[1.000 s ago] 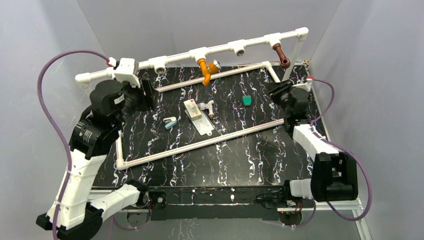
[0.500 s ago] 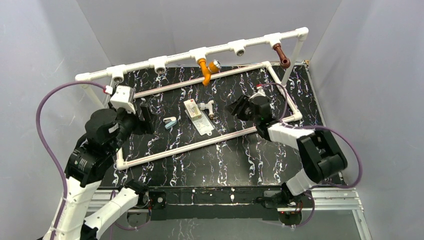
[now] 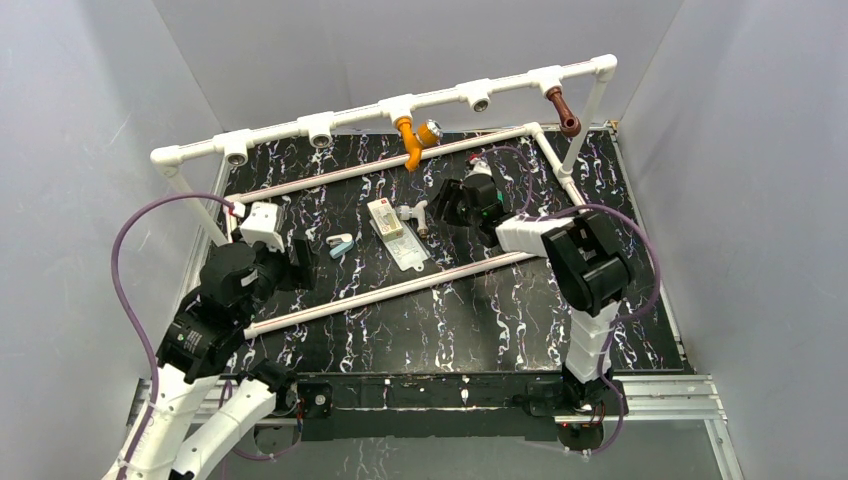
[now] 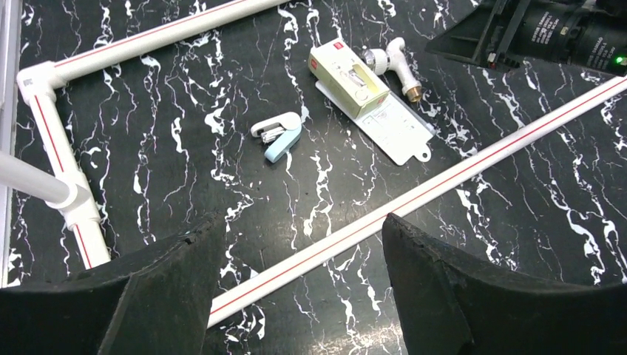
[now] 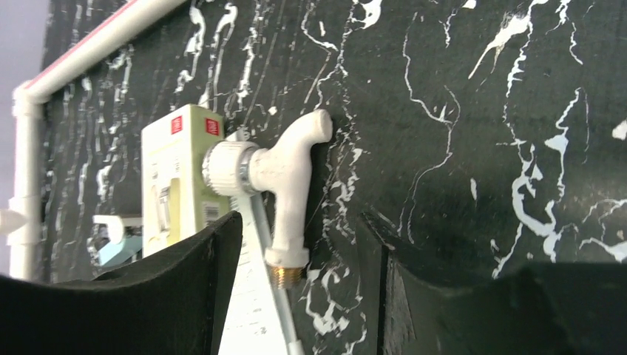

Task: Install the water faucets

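The white faucet (image 3: 415, 214) lies on the black marbled table beside a small box, its brass end toward the near side. It also shows in the left wrist view (image 4: 394, 62) and in the right wrist view (image 5: 290, 171). My right gripper (image 3: 440, 210) is open just right of it, and in its wrist view (image 5: 302, 222) the brass end sits between the jaws, untouched. The orange faucet (image 3: 410, 140) and the reddish-brown faucet (image 3: 563, 110) hang from T-fittings on the raised pipe rail (image 3: 300, 127). My left gripper (image 3: 299, 263) is open and empty above the near pipe (image 4: 414, 194).
A pale green box (image 4: 347, 69) lies on a white card (image 4: 403, 127) next to the white faucet. A small white and blue clip (image 4: 277, 133) lies to the left. White pipes with red stripes frame the table (image 3: 340, 170). Three rail fittings (image 3: 320, 137) (image 3: 481, 102) are open.
My right arm swung left from the table's right edge to the white faucet. My left arm pulled back from the rail's left end toward the near left.
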Controlling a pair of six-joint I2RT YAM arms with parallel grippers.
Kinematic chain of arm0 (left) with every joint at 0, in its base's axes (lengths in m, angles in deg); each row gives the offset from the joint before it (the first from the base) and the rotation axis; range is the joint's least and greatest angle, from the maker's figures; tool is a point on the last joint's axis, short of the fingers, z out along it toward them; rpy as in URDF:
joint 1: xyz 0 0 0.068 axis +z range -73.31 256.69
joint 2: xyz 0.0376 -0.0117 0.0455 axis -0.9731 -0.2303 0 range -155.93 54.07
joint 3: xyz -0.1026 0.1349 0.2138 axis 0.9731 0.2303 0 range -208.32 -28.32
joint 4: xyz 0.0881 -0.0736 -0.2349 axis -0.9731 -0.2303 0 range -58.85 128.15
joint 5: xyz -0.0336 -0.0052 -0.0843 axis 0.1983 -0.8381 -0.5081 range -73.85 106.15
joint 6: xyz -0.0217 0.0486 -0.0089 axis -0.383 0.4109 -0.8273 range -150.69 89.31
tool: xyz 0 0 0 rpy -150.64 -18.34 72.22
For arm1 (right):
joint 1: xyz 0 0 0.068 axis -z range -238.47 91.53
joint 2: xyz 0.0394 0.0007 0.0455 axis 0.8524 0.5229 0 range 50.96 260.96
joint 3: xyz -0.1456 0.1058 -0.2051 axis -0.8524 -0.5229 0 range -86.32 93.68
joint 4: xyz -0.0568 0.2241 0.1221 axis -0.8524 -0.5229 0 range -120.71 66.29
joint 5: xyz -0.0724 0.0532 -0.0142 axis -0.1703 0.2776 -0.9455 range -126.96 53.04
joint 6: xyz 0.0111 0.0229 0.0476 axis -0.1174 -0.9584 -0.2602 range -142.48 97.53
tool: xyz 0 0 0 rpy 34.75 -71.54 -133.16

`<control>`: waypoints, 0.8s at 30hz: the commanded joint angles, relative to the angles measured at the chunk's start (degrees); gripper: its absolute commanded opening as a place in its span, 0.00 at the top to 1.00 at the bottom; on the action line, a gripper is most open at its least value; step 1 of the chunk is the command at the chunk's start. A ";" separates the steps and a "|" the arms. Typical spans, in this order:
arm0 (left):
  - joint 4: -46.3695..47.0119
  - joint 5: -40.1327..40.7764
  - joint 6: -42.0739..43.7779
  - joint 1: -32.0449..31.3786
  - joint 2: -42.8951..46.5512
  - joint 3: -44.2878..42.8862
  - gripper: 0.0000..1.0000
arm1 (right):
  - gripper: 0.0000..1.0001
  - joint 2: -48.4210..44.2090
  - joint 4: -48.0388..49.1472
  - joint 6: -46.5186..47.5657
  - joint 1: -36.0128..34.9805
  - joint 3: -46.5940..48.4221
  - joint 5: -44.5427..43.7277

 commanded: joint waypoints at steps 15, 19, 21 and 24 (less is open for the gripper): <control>5.84 5.82 -1.79 0.11 4.96 9.12 0.23 | 0.40 9.92 -6.15 10.48 -4.36 10.94 -2.59; 6.46 6.52 -2.22 0.11 5.26 10.22 0.23 | 0.44 11.33 -8.83 12.68 -5.13 12.75 -4.08; 6.76 6.57 -2.54 0.11 5.26 10.51 0.23 | 0.45 12.00 -10.76 14.10 -5.67 14.01 -5.22; 6.79 6.27 -2.86 0.11 4.97 10.40 0.23 | 0.47 12.78 -13.25 15.98 -6.41 15.53 -6.58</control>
